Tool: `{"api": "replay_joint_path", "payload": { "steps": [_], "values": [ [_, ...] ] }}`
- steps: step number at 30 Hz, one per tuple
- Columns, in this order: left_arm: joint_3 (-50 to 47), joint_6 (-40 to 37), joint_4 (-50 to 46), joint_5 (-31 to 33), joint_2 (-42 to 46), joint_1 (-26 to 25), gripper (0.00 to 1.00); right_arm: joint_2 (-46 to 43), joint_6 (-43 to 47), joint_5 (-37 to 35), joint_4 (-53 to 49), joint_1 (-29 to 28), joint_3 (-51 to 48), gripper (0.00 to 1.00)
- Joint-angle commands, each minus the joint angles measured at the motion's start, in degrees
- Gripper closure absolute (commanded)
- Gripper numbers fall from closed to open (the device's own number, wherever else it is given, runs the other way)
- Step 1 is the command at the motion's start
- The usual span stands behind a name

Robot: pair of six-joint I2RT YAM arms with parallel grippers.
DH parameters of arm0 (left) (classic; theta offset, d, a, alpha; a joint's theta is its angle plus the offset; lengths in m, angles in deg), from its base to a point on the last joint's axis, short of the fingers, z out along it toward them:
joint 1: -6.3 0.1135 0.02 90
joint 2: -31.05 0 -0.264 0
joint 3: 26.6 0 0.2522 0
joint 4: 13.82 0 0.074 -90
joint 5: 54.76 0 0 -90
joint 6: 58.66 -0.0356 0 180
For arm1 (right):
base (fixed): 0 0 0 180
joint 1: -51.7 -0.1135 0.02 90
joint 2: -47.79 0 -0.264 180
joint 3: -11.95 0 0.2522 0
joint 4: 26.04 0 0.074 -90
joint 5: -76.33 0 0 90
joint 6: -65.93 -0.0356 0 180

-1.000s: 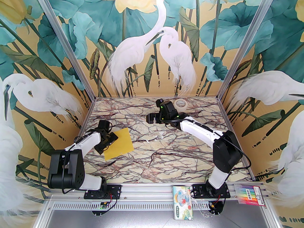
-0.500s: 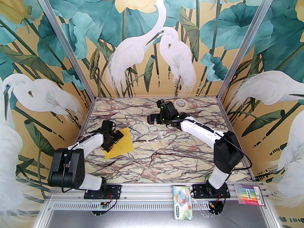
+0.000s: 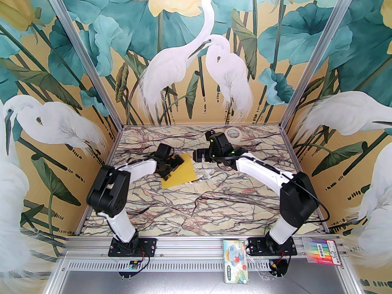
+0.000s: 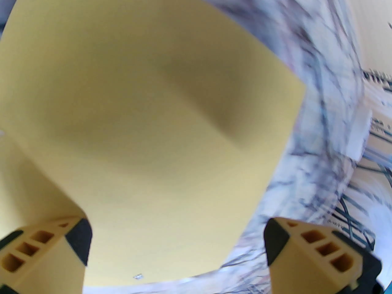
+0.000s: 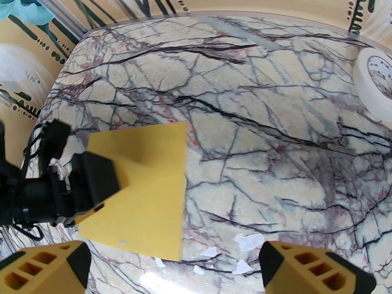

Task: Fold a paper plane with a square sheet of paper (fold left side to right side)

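Overlapping yellow sheet (image 3: pixel 182 175), left pincer (image 4: pixel 177 238), perhaps touching

1. Seen from above, the left gripper (image 3: pixel 171 167) hides the left part of the thin square sheet of bright yellow paper (image 3: pixel 183 175).
2. The left wrist view is blurred, and its top and left edges cut the sheet.
3. The right wrist view's edge cuts the cream tape roll (image 5: pixel 375 81).

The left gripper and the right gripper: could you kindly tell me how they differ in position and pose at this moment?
The left gripper sits low over the square sheet of paper; the right gripper hangs over bare table beside it. The left gripper points rightward; the right gripper points left, toward the sheet. Both stand wide open, closed on nothing.
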Motion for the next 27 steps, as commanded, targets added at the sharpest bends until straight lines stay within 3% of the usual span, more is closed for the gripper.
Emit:
{"api": "replay_joint_path", "payload": {
  "steps": [1,6,9,14,20,27],
  "values": [
    [4.88,0.15,-0.45,-3.58,-5.53,-2.45,0.01,-2.68,-1.61,0.47,-0.61,2.04,-2.03,0.01],
    [10.84,-0.94,-1.77,-4.61,-9.15,-4.30,0.01,-2.56,-4.84,3.93,0.24,5.30,-4.63,0.08],
    [13.52,-3.04,-4.26,-3.69,-8.98,-4.23,0.01,-0.24,-6.76,8.42,1.98,7.17,-5.02,0.30],
    [14.82,-7.74,-8.79,-0.93,-5.24,-2.80,0.01,6.29,-7.68,11.76,1.20,7.70,-1.20,0.50],
    [11.08,-11.88,-9.72,-1.18,-1.41,1.70,0.01,13.43,-9.17,14.06,1.74,7.73,2.57,0.49],
    [7.86,-16.93,-8.44,-1.97,-2.55,4.12,0.01,20.58,-10.54,15.15,0.87,8.39,8.11,0.41]
  ]
}}
